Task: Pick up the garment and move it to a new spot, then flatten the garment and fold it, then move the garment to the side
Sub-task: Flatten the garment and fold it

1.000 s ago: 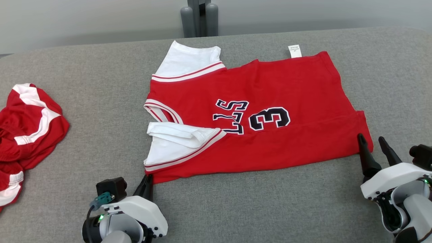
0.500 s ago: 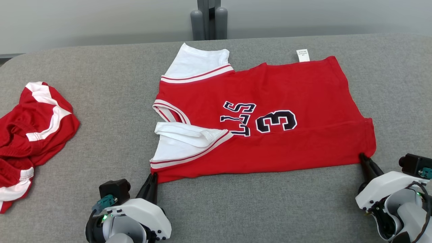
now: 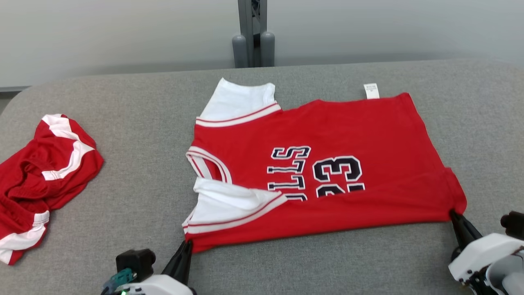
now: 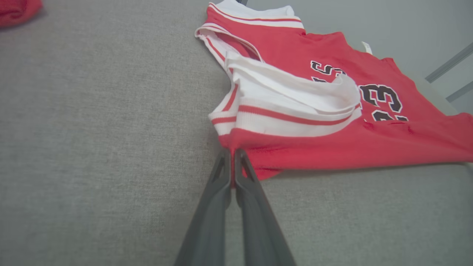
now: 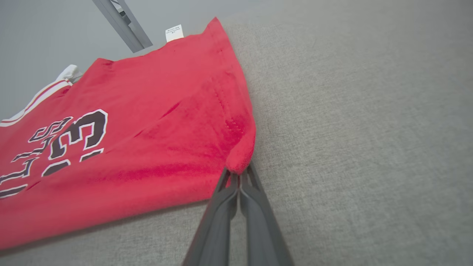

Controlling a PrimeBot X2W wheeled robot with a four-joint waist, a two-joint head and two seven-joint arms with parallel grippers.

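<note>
Jersey [image 3: 327,164] lies spread on your grey surface [image 3: 123,102]; your left gripper [image 4: 232,153] is clamped on its near shoulder corner, your right gripper [image 5: 240,173] on its near hem corner.

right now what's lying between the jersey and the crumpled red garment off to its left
Nothing lies there. In the head view, the stretch between the jersey and the crumpled red garment is bare grey fabric surface.

My right gripper [image 3: 454,214], open a second ago, now pinches a hem corner of the jersey [image 3: 348,131]; my left gripper [image 3: 188,244] tightens; more lettering [image 3: 291,174] shows.
</note>
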